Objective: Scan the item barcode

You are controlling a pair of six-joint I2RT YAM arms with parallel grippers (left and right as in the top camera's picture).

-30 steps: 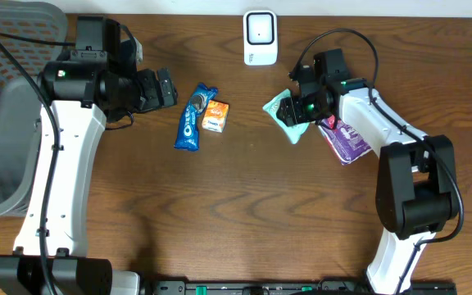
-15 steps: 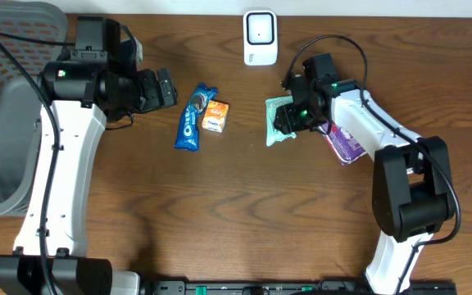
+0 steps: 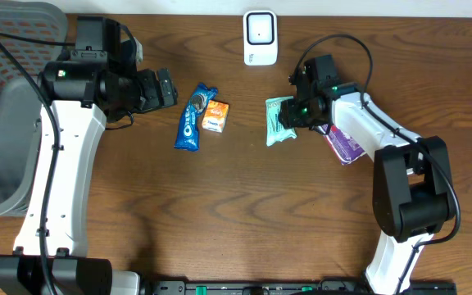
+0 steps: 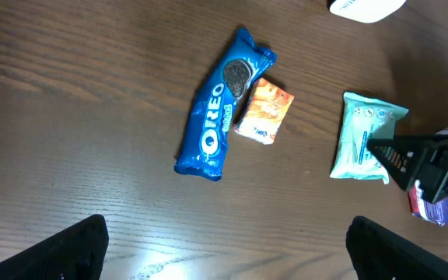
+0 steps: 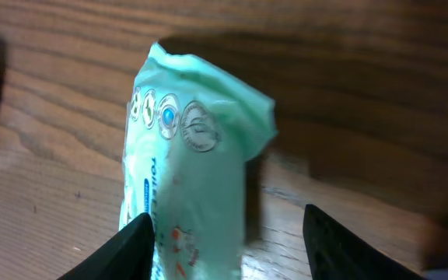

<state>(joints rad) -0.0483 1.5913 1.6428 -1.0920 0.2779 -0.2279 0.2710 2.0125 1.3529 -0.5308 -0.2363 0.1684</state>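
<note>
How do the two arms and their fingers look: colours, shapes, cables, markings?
Both arms have smooth white links, the left arm and the right arm, joined by blocky black joints. A small green light glows on the left one. Thin black cables loop over the right arm. The fingers are matte black wedges. No readable markings show.

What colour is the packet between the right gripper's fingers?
The packet is pale mint green, clearest in the right wrist view.
</note>
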